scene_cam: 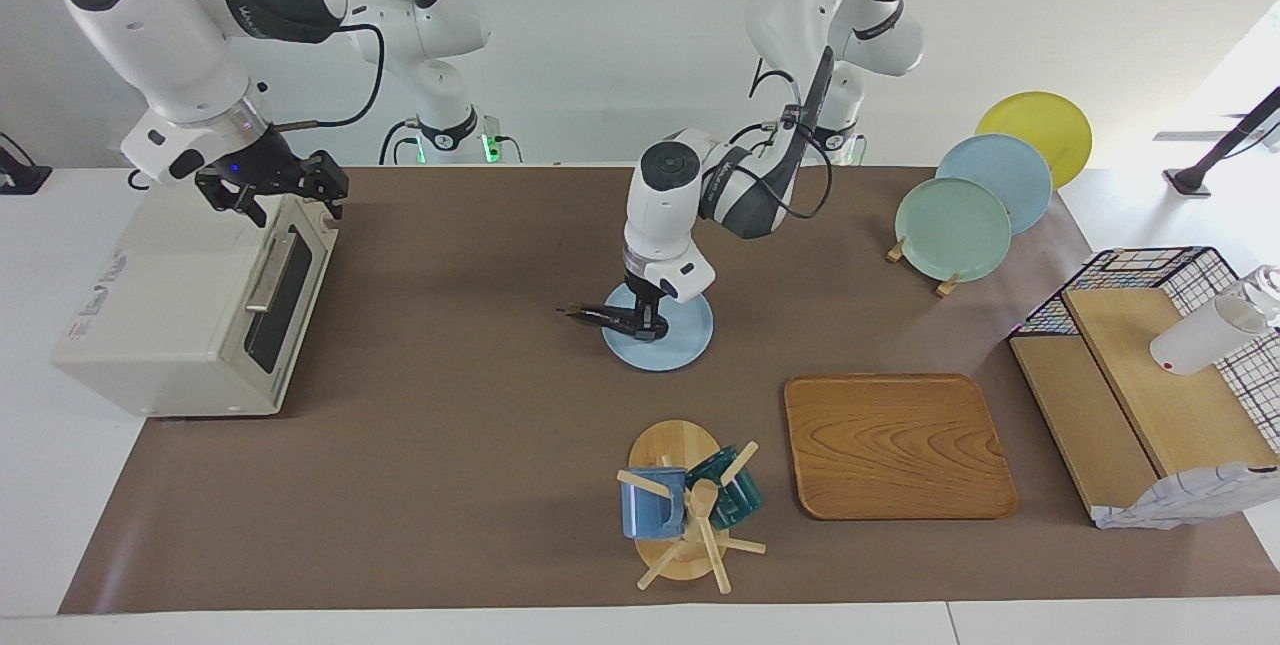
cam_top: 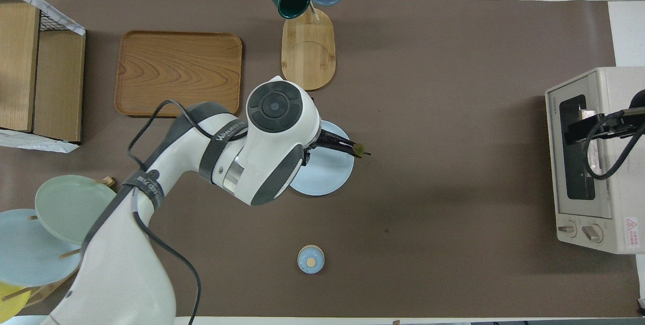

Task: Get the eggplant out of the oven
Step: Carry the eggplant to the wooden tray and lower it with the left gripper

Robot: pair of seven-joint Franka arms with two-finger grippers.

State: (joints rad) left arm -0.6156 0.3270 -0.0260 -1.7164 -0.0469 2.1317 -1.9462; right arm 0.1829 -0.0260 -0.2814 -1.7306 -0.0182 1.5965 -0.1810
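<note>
One risk I see: my left gripper (scene_cam: 648,323) is clamped on the eggplant (scene_cam: 610,315) over the blue plate (scene_cam: 690,345), well apart from the oven (scene_cam: 190,305); gripped near one end, it could swing loose. My right gripper (scene_cam: 290,187) waits spread wide over the oven.

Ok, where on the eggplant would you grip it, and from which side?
Around the thick body of the eggplant, from above, fingers across its narrow width: it lies level over the blue plate, and its stem is too thin. The left gripper grips there.
</note>
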